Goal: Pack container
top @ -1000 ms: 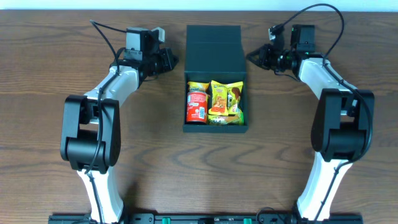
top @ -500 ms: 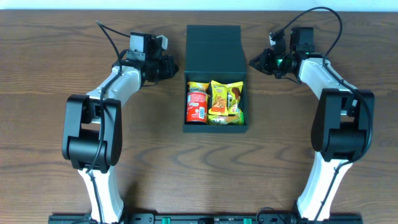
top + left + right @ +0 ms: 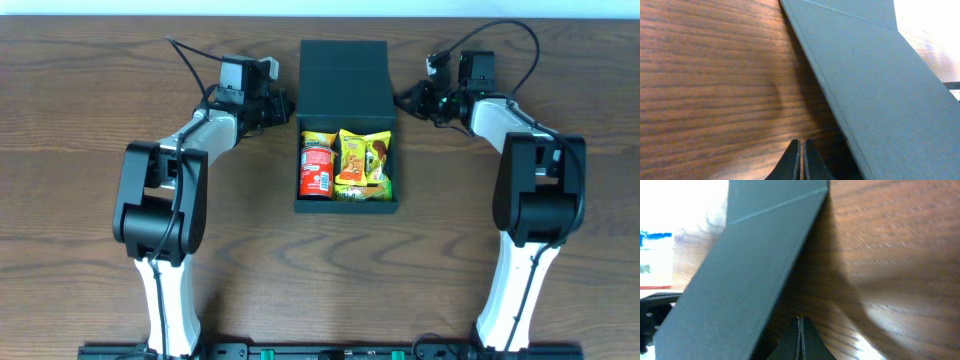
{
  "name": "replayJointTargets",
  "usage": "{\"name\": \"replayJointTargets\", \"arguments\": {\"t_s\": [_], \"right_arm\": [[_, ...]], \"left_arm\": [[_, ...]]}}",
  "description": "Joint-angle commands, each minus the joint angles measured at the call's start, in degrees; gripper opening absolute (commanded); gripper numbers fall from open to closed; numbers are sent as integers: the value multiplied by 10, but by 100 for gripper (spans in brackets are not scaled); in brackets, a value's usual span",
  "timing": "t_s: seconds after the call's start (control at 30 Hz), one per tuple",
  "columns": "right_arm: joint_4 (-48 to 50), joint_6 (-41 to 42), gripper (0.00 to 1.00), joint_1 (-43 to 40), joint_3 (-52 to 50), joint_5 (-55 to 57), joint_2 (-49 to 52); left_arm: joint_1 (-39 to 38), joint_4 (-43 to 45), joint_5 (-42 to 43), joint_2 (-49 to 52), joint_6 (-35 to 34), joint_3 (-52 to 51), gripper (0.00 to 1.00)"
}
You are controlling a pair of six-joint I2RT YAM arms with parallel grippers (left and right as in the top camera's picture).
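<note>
left hand [image 3: 281,106], right hand [image 3: 405,98] — both shut, nearer the container [image 3: 343,75]

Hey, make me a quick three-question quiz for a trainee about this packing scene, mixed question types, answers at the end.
1. Multiple choice: where is the red can relative to the container? A) inside, on the left side. B) inside, on the right side. C) outside it.
2. True or false: the container's lid is folded open, on the side away from the robot.
3. Short answer: are the left hand and the right hand open or shut, and is either holding anything?

Key:
1. A.
2. True.
3. Both are shut and hold nothing. One sits on each side of the lid.
</note>
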Motion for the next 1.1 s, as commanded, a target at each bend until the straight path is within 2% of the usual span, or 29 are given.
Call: {"name": "replayJointTargets", "arguments": {"t_s": [0.0,0.17,0.77,0.9,1.07], "right_arm": [[20,36,1,9,3,-23,17],[70,79,1,12,3,-45,30],[121,79,1,14,3,-97,30],[172,80,1,11,6,-137,30],[175,80,1,3,40,-192,30]], "left_arm": [[-5,14,-4,17,-14,10,6],[-7,45,2,27,-32,10,6],[-9,126,21,27,-58,14,6],[-9,158,42,27,-61,14,6],[-9,181,49,27,-63,19,6]]}}
